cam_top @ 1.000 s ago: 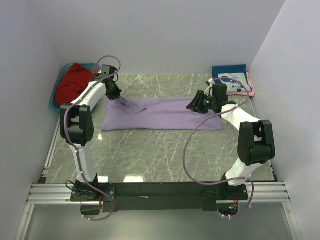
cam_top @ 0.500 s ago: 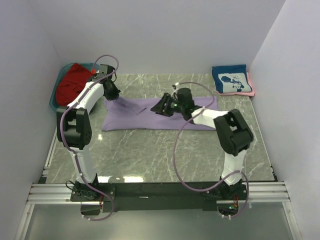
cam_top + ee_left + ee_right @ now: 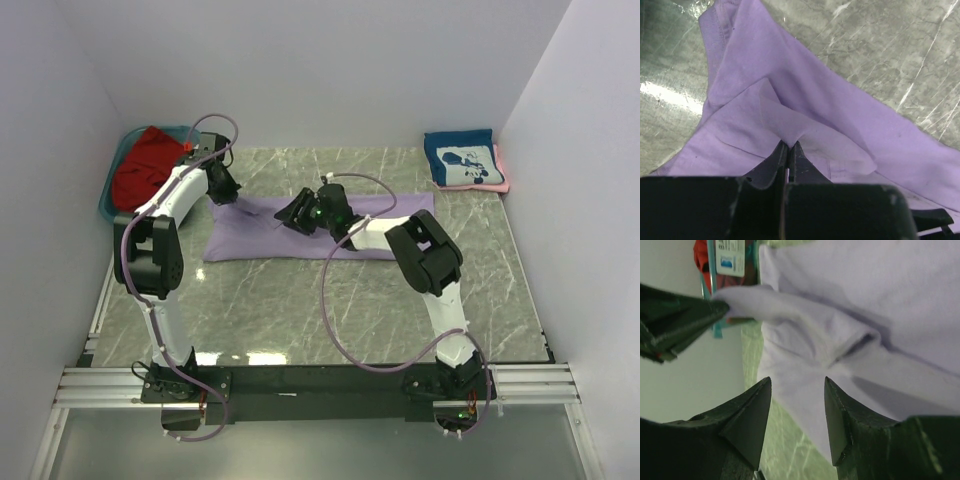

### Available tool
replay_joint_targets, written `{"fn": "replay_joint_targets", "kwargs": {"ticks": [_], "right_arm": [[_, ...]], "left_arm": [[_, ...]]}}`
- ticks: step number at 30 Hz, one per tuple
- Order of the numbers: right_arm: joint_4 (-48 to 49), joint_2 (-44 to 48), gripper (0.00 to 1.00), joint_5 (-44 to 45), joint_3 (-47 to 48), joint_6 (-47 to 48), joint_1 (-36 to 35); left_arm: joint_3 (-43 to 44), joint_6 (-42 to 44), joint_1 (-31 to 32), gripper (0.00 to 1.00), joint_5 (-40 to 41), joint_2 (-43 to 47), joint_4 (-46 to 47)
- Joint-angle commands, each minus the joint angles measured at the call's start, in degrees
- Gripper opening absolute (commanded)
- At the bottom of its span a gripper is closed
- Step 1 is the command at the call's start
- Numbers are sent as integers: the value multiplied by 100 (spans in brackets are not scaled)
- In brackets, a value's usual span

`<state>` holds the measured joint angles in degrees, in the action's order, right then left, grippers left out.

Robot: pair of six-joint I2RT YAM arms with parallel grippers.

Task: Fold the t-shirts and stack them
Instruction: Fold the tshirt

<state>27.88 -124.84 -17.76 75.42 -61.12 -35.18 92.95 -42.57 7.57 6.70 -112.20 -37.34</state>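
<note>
A lavender t-shirt (image 3: pixel 262 240) lies spread across the middle of the table. My left gripper (image 3: pixel 228 194) is shut on a pinched-up fold (image 3: pixel 790 131) near the shirt's far left end, with the jaws pressed together (image 3: pixel 789 146). My right gripper (image 3: pixel 291 214) hovers open and empty over the shirt's left-middle part (image 3: pixel 796 386), its fingers (image 3: pixel 754 410) apart above the cloth. The right wrist view also shows the left gripper (image 3: pixel 715 309) holding the raised cloth. A red shirt (image 3: pixel 145 165) lies in the tub. A navy shirt with white graphic (image 3: pixel 460 160) lies folded on a pink one (image 3: pixel 501 182) at the back right.
A teal plastic tub (image 3: pixel 112 192) stands at the back left corner, against the left wall; it also shows in the right wrist view (image 3: pixel 716 330). White walls close in the table on three sides. The right arm's cable arcs over the table's middle.
My right gripper has swept left along the lavender shirt, from its right end to its left-middle part. My left gripper has kept its hold at the far left.
</note>
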Motion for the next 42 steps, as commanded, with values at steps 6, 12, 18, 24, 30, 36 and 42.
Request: {"fn": "replay_joint_targets", "kwargs": {"ticks": [6,12,18,24,30,36,42], "right_arm": [[-151,-322,54,721,580,-216,-182],[-458,-313,53,967,579,-251,-270],[-379,-533,53,879,763,-286,-288],[-485,-682,53,862,983,-295,-305],[-424,-770,44,800,1045,-348,-305],[-432,-472,23,826,887,-137,-314],[-503,-147,0,801,650,135,-279]], "left_arm": [[48,143,-37,2,-37,111,96],[83,135,-72,2,-72,93,87],[39,152,-72,2,-90,120,96],[57,152,-72,2,-99,120,96],[66,161,-81,2,-81,111,87],[145,135,-159,2,-72,76,52],[259,108,-230,2,-55,32,-27]]}}
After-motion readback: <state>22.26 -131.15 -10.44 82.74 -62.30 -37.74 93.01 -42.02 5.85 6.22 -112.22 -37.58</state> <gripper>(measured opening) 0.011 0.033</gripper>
